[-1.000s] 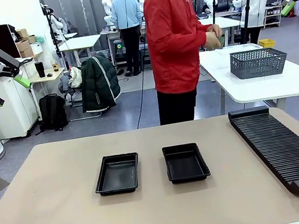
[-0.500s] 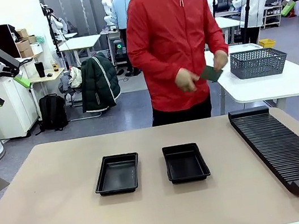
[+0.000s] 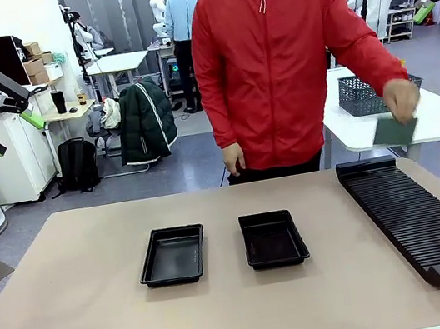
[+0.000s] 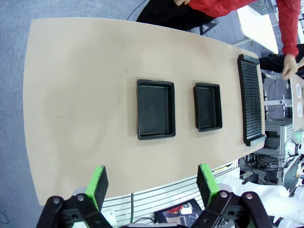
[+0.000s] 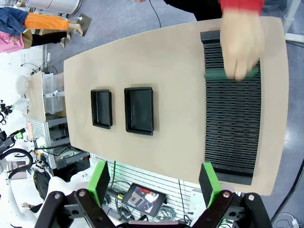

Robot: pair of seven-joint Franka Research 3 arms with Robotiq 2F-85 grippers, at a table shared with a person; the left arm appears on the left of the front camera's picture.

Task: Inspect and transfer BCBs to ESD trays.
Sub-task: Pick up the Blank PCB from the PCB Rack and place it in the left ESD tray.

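1. Left jaws: spread wide, empty, high over the counter (image 4: 71,95).
2. Right jaws: the same, wide and empty.
3. ESD trays (image 5: 139,90): two, both empty, well ahead of both jaws.
4. BCB (image 5: 214,74): farthest out, ahead of the right jaws, in the person's hand (image 5: 242,42) above the rack (image 5: 232,133). Its long edge runs across the rack. Right arm judged nearer.

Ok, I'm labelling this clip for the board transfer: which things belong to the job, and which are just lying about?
Job: BCB in the person's hand; left ESD tray; right ESD tray; slotted rack, below the held BCB.
Lying about: dark jacket on a chair; black backpack; cardboard boxes.
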